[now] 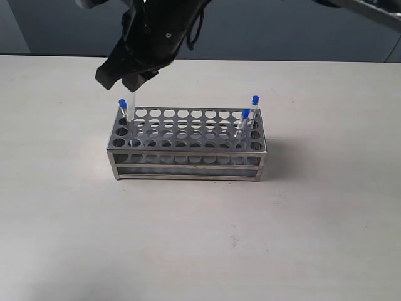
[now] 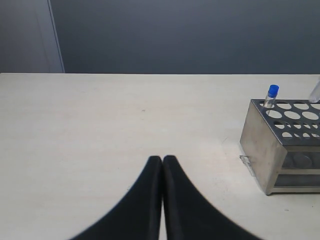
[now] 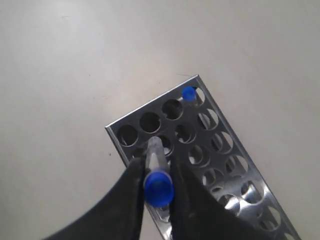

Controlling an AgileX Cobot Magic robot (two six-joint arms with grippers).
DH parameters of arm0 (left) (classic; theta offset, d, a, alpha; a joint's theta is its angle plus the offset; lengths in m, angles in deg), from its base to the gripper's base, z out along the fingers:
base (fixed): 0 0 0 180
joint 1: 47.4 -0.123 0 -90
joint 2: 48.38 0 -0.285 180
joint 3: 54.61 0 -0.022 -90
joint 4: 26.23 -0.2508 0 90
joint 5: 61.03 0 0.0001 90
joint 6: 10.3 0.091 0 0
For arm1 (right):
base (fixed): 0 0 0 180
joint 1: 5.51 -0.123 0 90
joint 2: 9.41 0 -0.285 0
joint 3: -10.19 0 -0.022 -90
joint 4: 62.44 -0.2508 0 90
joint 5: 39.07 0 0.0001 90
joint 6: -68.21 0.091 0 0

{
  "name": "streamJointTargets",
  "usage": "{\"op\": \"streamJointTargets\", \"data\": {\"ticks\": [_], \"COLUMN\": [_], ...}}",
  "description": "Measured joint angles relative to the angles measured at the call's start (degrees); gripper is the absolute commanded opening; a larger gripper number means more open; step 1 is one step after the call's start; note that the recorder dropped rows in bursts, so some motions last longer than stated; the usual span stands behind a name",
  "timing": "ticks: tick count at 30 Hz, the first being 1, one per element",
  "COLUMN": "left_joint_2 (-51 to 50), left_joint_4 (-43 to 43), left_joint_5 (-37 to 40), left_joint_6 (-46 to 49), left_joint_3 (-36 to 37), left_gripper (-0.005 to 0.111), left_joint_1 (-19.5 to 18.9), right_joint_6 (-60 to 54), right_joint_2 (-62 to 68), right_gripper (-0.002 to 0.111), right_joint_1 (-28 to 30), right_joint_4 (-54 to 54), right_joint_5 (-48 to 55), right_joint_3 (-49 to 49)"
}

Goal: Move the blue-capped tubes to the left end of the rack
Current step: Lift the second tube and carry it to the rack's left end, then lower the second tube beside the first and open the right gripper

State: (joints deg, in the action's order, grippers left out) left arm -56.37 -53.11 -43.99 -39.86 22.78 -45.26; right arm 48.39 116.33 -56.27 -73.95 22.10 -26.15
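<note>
**Right gripper holds a blue-capped tube over the rack's left end**

The held tube (image 3: 159, 187) is pinched just below its blue cap by the right gripper (image 3: 156, 172). Its jaws are set narrow around the tube, one black finger on either side. The clear body slants down and away from the fingers to the perforated top plate of the rack (image 1: 188, 153). The tip lies among the holes next to the end row, and I cannot tell whether it has entered one.

Near it, a standing tube (image 1: 123, 106) sits upright in the far corner hole of that same left end, apart from the gripper. In the exterior view the right gripper reaches across the middle and hangs above this end, with the clear tube body showing beneath it.

At the opposite end of the rack, the far-corner tube (image 1: 255, 100) stands in the back row. The neighbouring tube (image 1: 245, 115) stands just beside it, one row nearer.

The rack rests on the pale table (image 1: 200, 251).

The left gripper (image 2: 162, 162) has its fingers pressed together with nothing between them. It is raised over bare table, well apart from the rack's end wall.
</note>
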Motion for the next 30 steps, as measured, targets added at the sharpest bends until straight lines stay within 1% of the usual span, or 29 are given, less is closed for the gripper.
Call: {"op": "streamJointTargets", "data": {"ticks": [4,9,20,30], "left_joint_2": [0.0,0.0,0.0,0.0], "left_joint_4": [0.0,0.0,0.0,0.0], "left_joint_5": [0.0,0.0,0.0,0.0], "left_joint_6": [0.0,0.0,0.0,0.0], "left_joint_3": [0.0,0.0,0.0,0.0], "left_gripper": [0.001,0.001,0.001,0.001], "left_joint_1": [0.0,0.0,0.0,0.0], "right_joint_6": [-0.1,-0.1,0.1,1.2], "right_joint_2": [3.7,6.3,7.2,10.1], "right_gripper": [-0.001,-0.001,-0.001,-0.001], "right_joint_1": [-1.3,-2.0,-2.0,-2.0], "right_joint_4": [-0.1,0.8,2.9,6.5], "right_joint_5": [0.6,0.9,-4.8,-5.0], "right_joint_3": [-3.3,-5.1,-5.2,-5.2]}}
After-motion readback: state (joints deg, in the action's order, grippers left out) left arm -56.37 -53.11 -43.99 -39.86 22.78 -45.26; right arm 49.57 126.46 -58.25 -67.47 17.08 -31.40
